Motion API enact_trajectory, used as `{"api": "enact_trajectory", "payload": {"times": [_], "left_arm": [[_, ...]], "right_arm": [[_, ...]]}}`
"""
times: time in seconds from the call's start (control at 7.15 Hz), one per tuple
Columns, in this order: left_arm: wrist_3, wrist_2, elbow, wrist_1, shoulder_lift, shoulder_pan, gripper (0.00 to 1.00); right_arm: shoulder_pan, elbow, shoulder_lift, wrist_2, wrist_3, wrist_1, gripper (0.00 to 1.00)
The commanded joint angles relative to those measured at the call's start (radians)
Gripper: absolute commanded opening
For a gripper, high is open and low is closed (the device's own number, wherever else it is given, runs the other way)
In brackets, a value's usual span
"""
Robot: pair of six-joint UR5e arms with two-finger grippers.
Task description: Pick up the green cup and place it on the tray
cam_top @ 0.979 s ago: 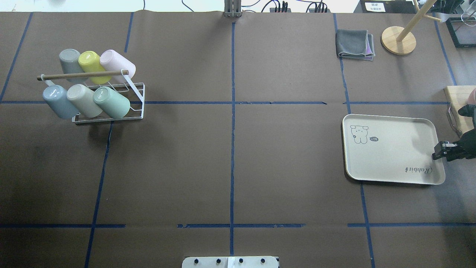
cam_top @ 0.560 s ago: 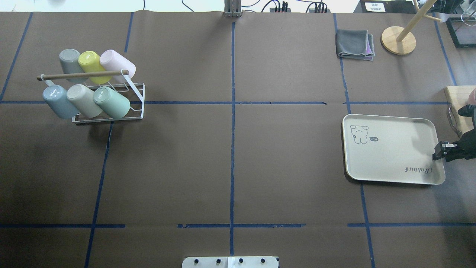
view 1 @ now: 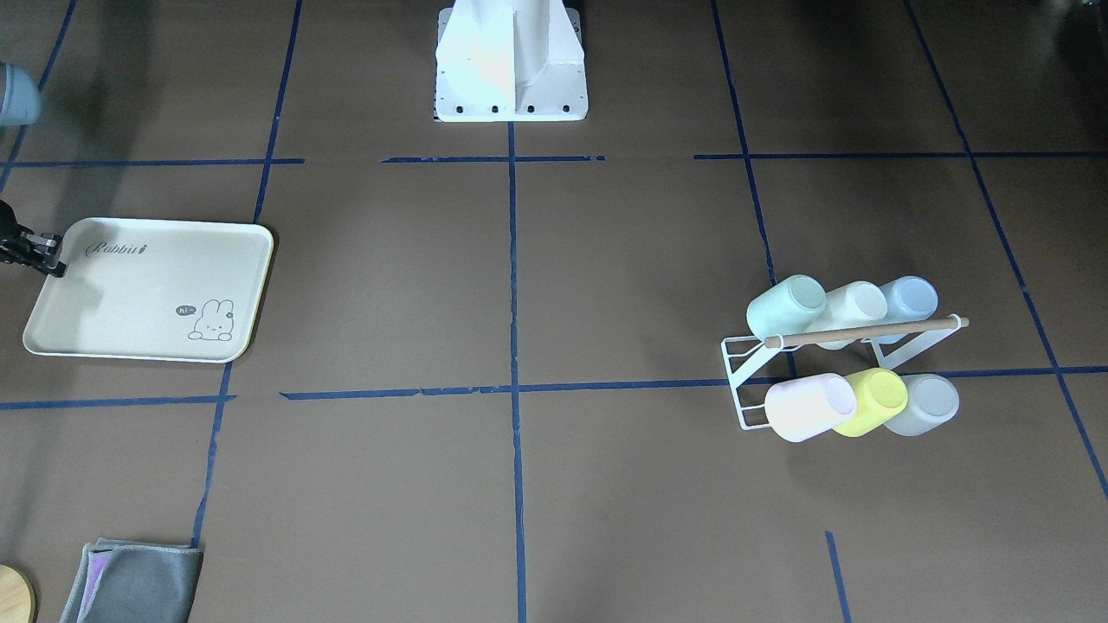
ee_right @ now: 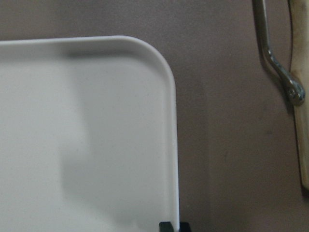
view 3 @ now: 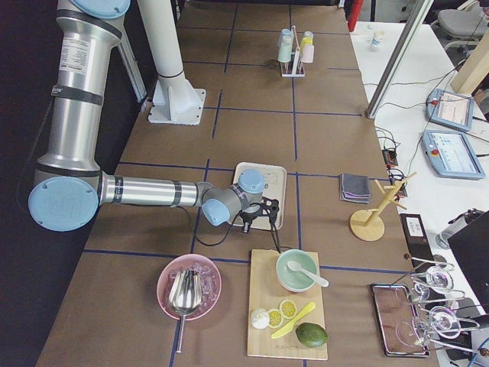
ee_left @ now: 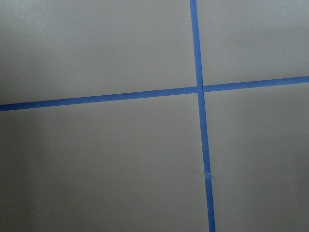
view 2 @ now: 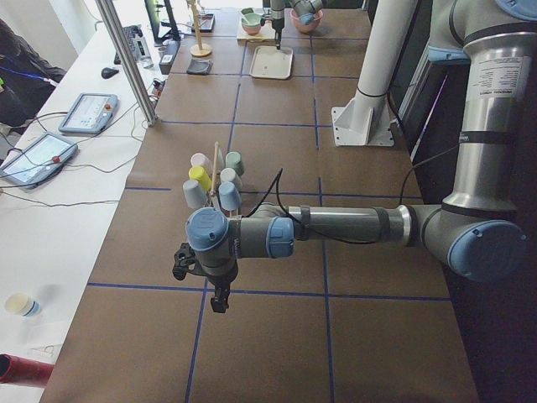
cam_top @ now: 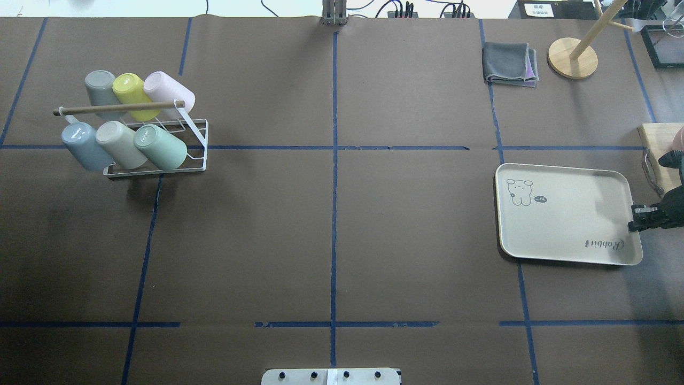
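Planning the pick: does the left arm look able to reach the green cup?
Likely yes: the green cup sits at the rack's end in the robot-side row; only the cream cup crowds one side.

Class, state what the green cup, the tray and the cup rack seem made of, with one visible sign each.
Green cup: probably matte plastic; even pastel colour, no glare. Tray: likely plastic or melamine, matte cream; moulded rounded rim, printed drawing. Rack: apparently white-coated metal wire; thin bent bars, plus a brown wooden-looking rod.

Even overhead light, soft shadows (wrist views slightly blurred).
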Motion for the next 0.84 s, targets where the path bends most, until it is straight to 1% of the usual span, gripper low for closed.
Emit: {"api": "enact_trajectory", "payload": {"times": [0.0, 0.28, 0.56, 0.7], "left_arm": [[0.000, 0.000, -0.005, 0.001, 0.000, 0.000, 1.00], [0.000, 0.000, -0.008, 0.003, 0.000, 0.000, 1.00], [0.000, 0.000, -0.008, 0.003, -0.002, 0.000, 1.00], [0.000, 0.000, -0.008, 0.003, -0.002, 0.000, 1.00]], "right_arm": [[0.004, 0.010, -0.001, 0.007, 0.000, 0.007, 0.00], [0.036, 0.088, -0.016, 0.030, 0.000, 0.008, 0.00], [0.093, 0.125, -0.034, 0.112, -0.003, 0.027, 0.00], [0.122, 0.124, -0.031, 0.163, -0.001, 0.051, 0.00]]}}
